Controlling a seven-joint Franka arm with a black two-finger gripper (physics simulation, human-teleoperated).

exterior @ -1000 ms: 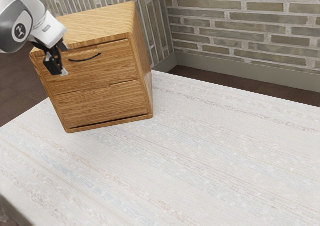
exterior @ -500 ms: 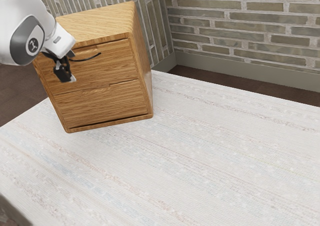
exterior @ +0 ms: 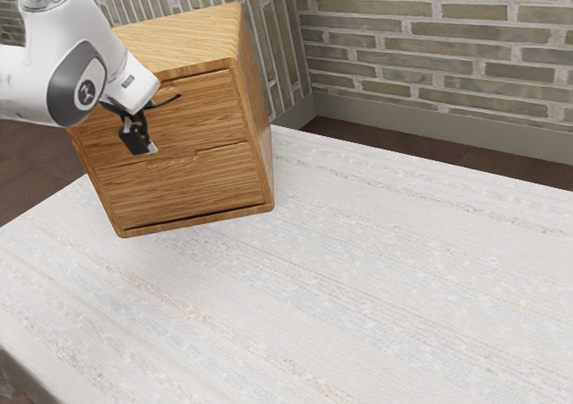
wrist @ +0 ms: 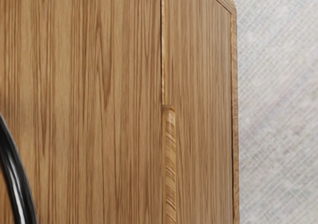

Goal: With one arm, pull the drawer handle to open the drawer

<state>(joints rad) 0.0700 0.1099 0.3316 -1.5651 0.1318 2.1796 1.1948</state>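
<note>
wooden cabinet (exterior: 210, 171), top drawer (exterior: 201, 108) with thin black curved handle (exterior: 166, 101), gripper (exterior: 137, 141) just below it, grip unreadable

A small white mark sits on the grey round cap (exterior: 83, 90) of the robot arm (exterior: 49, 59), at about ten o'clock in the exterior view; it looks like a curled figure, perhaps a 2 or a Z; too small to read surely; no other writing is legible.
</note>
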